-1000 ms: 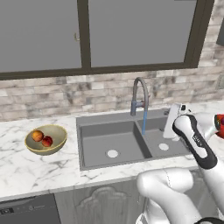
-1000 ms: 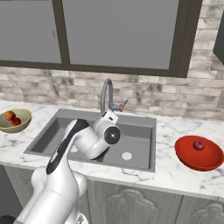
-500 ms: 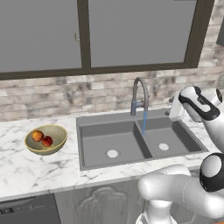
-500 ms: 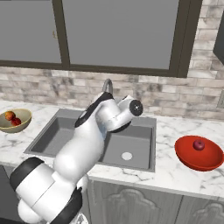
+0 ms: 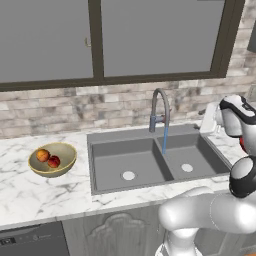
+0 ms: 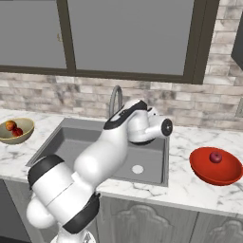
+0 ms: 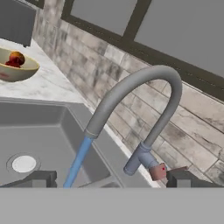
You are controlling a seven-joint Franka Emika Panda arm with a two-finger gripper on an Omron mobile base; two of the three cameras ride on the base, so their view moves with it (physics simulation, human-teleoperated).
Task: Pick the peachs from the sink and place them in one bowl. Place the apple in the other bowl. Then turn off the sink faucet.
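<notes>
Left base view, from left to right: the tan-golden bowl (image 5: 52,159) sits on the marble counter (image 5: 30,192) well to the left of the sink (image 5: 155,161), and the two peaches (image 5: 48,158) lie inside it, touching each other. The grey double-basin sink comes next, each basin with a round pale drain. At the sink's back rim, between the basins, the faucet (image 5: 160,111) arches up and over, and a thin blue stream of water (image 5: 164,140) drops from its spout onto the divider. Right of the faucet, the arm's white wrist is raised above the counter just past the sink's right end, near the brick backsplash (image 5: 75,107).

Right base view, left to right: the tan-golden bowl with the peaches stands at the far left edge, the sink sits in the middle largely behind the white arm, and the faucet's arch rises just behind the arm's wrist. On the counter to the right of the sink, well apart from it, stands the red bowl (image 6: 216,166), with the dark crimson apple (image 6: 216,157) resting in its middle.

Hand view: the tan bowl shows at the upper left, the drain of one basin at lower left, the water stream falling beside it, and the faucet's gooseneck across the centre, with its base and a small reddish handle (image 7: 158,171) near the right fingertip. The gripper (image 7: 113,179) has its two dark tips set wide apart, nothing between them.
</notes>
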